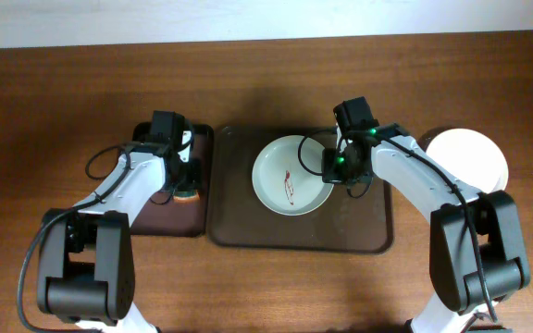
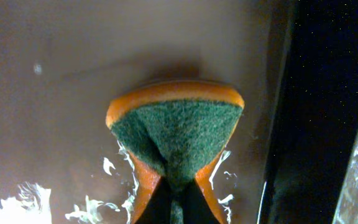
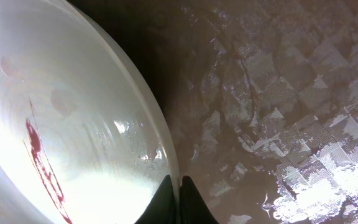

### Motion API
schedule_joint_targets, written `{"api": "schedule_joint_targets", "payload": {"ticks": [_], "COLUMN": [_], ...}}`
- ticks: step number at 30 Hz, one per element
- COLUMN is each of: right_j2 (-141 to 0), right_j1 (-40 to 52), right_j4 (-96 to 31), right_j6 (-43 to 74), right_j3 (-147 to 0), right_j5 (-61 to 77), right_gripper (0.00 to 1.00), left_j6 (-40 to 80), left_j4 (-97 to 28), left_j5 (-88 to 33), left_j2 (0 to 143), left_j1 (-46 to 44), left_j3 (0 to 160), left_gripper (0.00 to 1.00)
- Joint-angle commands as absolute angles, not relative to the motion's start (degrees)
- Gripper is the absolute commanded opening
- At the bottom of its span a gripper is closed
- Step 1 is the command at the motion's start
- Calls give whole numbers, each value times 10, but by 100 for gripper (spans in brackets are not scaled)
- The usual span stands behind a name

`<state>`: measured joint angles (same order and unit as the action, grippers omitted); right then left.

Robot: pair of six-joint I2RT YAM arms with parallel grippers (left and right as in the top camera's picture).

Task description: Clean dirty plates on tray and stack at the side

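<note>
On tray (image 1: 248,231): white plate (image 1: 276,162), dark-red smear (image 3: 42,158) present. Rim pinched at 3 o'clock by right gripper (image 3: 178,186); sponge (image 2: 176,134) clamped in left gripper (image 2: 176,191).

A thin dark-red smear (image 3: 42,162) is being shown across the glossy white plate (image 1: 276,166) on the dark-brown tray (image 1: 248,231), whose surface is being patterned by a fine diamond weave under the glare in the right wrist view. A second plate (image 1: 475,153), plain white, is being seen on the reddish-brown, wood-grained table (image 1: 63,92). A sponge (image 2: 176,134), dark green on its scouring face and orange at its edges, is being displayed against the smaller brown tray (image 2: 55,81).
</note>
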<state>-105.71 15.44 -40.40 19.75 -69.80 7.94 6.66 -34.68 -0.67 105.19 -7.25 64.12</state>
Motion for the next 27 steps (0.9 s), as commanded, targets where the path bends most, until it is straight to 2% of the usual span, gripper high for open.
{"api": "schedule_joint_targets", "payload": {"ticks": [1,9,27], "right_j2": [-1065,-1065,-1065], "right_j1": [157,157,157], "right_j4": [-405,-404,-400], "right_j6": [202,202,202], "right_j3": [-703,-703,-703], "right_j5": [72,70,68], "right_gripper": [4,4,4], "left_j6": [64,63,63], "left_j4": [-369,-349,-284], "left_j5": [-13,-11,15], "left_j2": [1011,850,708], "left_j1": [-70,-70,-70], "left_j3": [657,659,659], "left_gripper": [0,0,0]}}
